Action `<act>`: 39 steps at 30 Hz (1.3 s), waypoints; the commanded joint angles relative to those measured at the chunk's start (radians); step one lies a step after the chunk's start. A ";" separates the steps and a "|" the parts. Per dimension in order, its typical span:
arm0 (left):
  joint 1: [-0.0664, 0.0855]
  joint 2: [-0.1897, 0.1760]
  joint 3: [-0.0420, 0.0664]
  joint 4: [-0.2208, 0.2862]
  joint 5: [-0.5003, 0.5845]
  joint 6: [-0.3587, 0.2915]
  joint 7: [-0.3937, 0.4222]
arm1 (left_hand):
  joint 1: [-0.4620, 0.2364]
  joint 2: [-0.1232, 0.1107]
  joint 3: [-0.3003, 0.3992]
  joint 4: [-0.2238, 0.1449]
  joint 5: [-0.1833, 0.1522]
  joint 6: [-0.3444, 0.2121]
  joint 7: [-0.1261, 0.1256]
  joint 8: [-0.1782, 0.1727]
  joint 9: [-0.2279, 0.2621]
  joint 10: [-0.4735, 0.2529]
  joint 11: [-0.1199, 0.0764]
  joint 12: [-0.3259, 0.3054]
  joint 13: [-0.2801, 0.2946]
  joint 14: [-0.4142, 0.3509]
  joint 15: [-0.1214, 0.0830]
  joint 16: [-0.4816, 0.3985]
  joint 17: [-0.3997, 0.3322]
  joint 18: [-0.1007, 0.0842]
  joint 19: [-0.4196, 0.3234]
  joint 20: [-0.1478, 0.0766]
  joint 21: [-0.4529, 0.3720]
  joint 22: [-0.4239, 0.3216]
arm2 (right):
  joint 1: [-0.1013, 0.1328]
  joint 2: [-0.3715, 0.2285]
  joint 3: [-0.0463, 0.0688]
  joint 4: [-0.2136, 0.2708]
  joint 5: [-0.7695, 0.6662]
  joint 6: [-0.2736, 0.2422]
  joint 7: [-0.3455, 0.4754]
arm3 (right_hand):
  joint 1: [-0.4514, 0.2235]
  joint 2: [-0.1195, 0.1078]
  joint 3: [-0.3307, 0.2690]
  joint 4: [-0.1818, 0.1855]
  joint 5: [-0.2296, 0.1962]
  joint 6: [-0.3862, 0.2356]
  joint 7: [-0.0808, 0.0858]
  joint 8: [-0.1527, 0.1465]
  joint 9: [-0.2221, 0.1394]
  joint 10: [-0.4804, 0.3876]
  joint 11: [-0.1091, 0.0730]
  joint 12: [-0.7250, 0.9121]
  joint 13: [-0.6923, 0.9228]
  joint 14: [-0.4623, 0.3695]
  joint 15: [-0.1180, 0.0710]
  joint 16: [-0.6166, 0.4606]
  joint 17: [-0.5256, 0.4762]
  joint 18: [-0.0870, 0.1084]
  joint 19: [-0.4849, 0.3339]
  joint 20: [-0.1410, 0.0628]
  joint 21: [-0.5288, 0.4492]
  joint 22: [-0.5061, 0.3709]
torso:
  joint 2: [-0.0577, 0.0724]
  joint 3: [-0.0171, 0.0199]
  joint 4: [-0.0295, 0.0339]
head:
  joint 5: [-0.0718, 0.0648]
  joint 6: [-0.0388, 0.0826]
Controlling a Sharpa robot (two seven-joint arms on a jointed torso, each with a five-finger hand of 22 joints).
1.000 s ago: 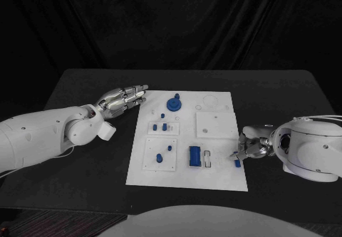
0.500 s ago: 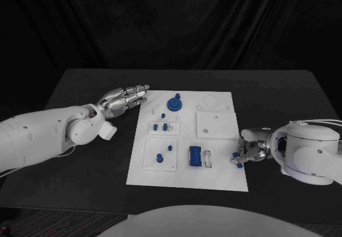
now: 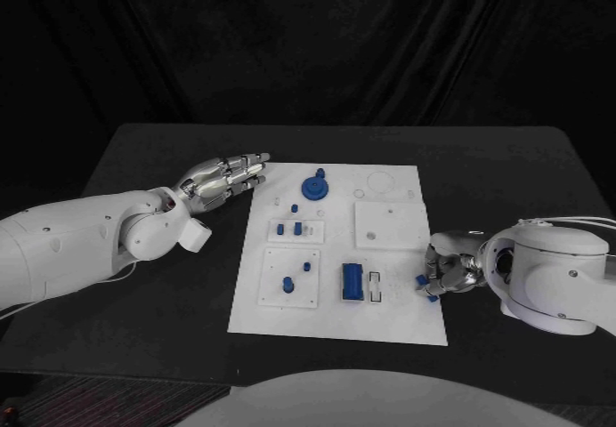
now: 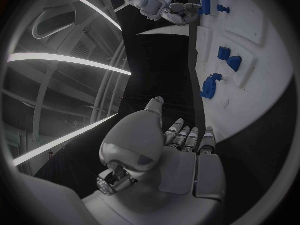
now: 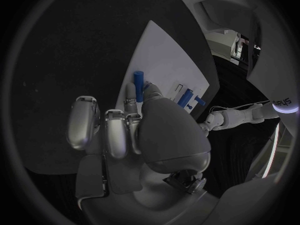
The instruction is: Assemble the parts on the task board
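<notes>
Fingers of the right hand (image 3: 448,269) pinch a small blue peg (image 3: 423,280) at the task board (image 3: 385,320)'s right edge; in the right wrist view the peg (image 5: 138,78) stands up just past the fingertips (image 5: 131,92), with the other fingers curled beside it. How far its lower end sits against the board is hidden by the hand itself.

On the far side of the board, the left hand (image 3: 225,177) is released, its fingers straight and close together over the black table (image 3: 154,294) just beside the board's upper left corner, holding nothing.

Between the two hands lie the other parts: a round blue gear-like piece (image 3: 314,188) nearest the left hand, small pegs (image 3: 296,229) on a raised plate, and a long blue block (image 3: 349,280) close to the right hand. Their finer shapes are too small to make out.
</notes>
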 commanded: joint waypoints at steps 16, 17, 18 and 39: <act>-0.001 -0.001 0.001 0.005 0.003 0.007 0.013 | -0.001 0.006 0.000 -0.008 0.006 -0.002 0.014 0.000 -0.001 0.003 0.005 0.006 0.002 -0.002 0.008 -0.004 -0.001 0.009 -0.001 0.008 -0.003 -0.001 | 0.039 -0.007 -0.005 0.010 0.704 -0.168 -0.024 | -0.173 -0.080 0.457 -0.235 0.015 0.035 -0.015 -0.108 -0.116 0.106 0.003 0.005 0.265 0.084 0.003 0.025 0.152 -0.014 0.018 0.005 0.053 0.191 | 0.000 -0.0006 0.0002 | 0.005 0.000; -0.001 -0.001 0.001 0.005 0.003 0.007 0.013 | -0.001 0.006 0.000 -0.008 0.006 -0.002 0.014 0.000 -0.001 0.003 0.005 0.006 0.002 -0.002 0.008 -0.004 -0.001 0.009 -0.001 0.008 -0.003 -0.001 | 0.042 -0.005 -0.005 0.009 0.729 -0.171 -0.024 | -0.177 -0.081 0.460 -0.238 0.016 0.035 -0.015 -0.108 -0.115 0.106 0.003 0.005 0.265 0.085 0.003 0.026 0.154 -0.014 0.018 0.005 0.055 0.192 | 0.000 -0.0005 0.0003 | 0.006 0.000; -0.001 0.000 0.001 0.005 0.003 0.006 0.013 | 0.000 0.006 0.001 -0.010 0.007 -0.001 0.014 0.000 -0.001 0.005 0.005 0.007 0.003 -0.002 0.008 -0.004 -0.001 0.009 -0.001 0.008 -0.003 -0.001 | 0.044 -0.003 -0.005 0.008 0.749 -0.174 -0.024 | -0.178 -0.081 0.461 -0.239 0.016 0.036 -0.015 -0.107 -0.115 0.106 0.003 0.005 0.265 0.085 0.003 0.026 0.154 -0.015 0.018 0.005 0.056 0.192 | 0.000 -0.0003 0.0002 | 0.007 0.000; -0.001 0.007 0.001 0.000 0.003 0.012 0.014 | 0.000 0.006 0.002 -0.012 0.007 0.001 0.015 0.001 0.000 0.005 0.006 0.007 0.003 -0.002 0.008 -0.004 -0.001 0.009 -0.001 0.008 -0.003 -0.001 | 0.029 0.095 -0.006 -0.073 0.801 -0.237 0.009 | -0.235 -0.081 0.472 -0.246 -0.019 0.025 -0.016 -0.101 -0.105 0.106 0.002 0.005 0.265 0.084 0.003 0.028 0.154 -0.013 0.015 0.006 0.054 0.190 | 0.000 -0.0008 0.0004 | 0.005 0.000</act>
